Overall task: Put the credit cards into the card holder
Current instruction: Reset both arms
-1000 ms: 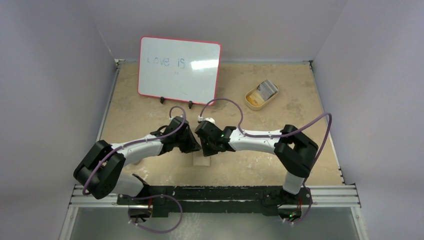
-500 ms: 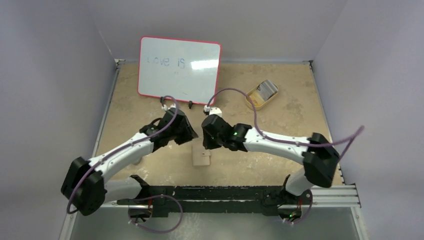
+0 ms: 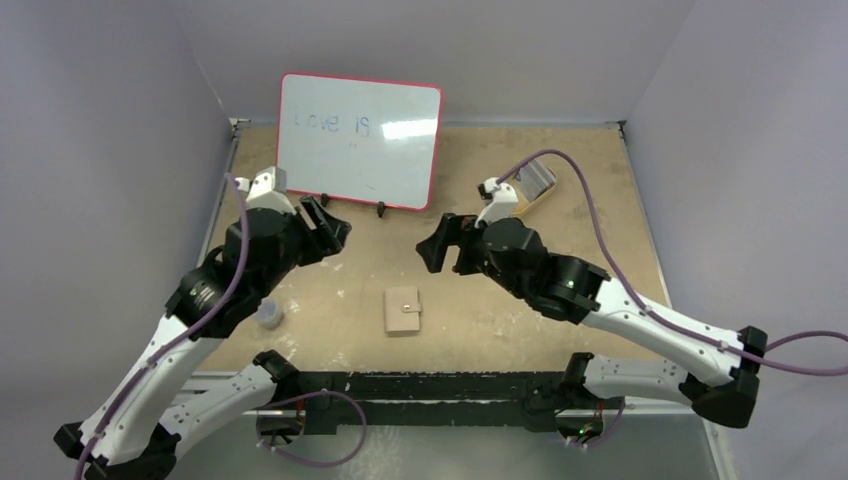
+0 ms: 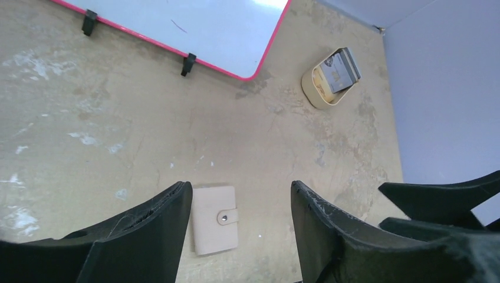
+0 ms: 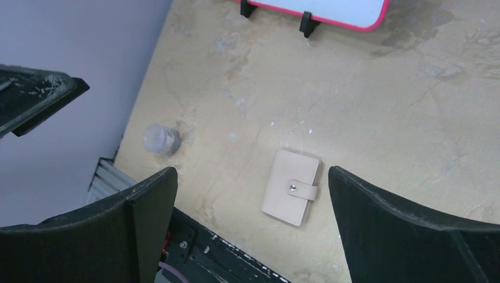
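Observation:
The tan card holder [image 3: 403, 310] lies shut on the table with its tab snapped, near the front middle; it shows again in the wrist views [image 4: 215, 219] [image 5: 290, 187]. Grey credit cards [image 4: 342, 68] sit in the tan oval dish [image 4: 321, 94] at the back right, partly hidden behind my right wrist in the top view [image 3: 540, 178]. My left gripper [image 3: 328, 225] [image 4: 240, 187] hangs open and empty, high above the table, left of the holder. My right gripper [image 3: 440, 245] [image 5: 252, 172] is wide open and empty too, raised above and behind the holder.
The red-rimmed whiteboard [image 3: 358, 140] stands on its feet at the back left. A small grey jar [image 3: 269, 314] [image 5: 160, 140] stands left of the holder near the table's front edge. The black rail [image 3: 430, 385] runs along the front.
Both grippers were low and close together over the holder; they have lifted, drawn apart to either side and opened. The holder now lies uncovered and shut on the table.

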Controlling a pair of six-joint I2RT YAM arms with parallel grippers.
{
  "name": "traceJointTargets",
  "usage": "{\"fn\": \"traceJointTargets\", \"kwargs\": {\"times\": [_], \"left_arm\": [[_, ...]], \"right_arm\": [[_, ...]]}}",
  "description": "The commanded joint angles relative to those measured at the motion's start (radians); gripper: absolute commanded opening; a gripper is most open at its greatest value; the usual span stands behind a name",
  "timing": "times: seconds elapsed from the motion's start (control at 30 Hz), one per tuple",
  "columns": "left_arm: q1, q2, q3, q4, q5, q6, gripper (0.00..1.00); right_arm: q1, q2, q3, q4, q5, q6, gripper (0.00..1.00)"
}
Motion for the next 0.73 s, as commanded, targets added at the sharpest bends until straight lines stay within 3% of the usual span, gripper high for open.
{"fn": "traceJointTargets", "kwargs": {"times": [0.0, 0.23, 0.7], "left_arm": [[-0.004, -0.087, 0.056, -0.107, -0.038, 0.105, 0.62], [-0.004, -0.19, 0.002, -0.105, 0.029, 0.009, 0.65], [-0.004, -0.245, -0.036, -0.116, -0.073, 0.011, 0.69]], "right_arm": [[0.003, -0.118, -0.012, 0.029, 0.057, -0.002, 0.99], [0.003, -0.207, -0.078, 0.066, 0.007, 0.05, 0.99], [0.003, -0.209, -0.106, 0.094, 0.016, 0.037, 0.99]]}}
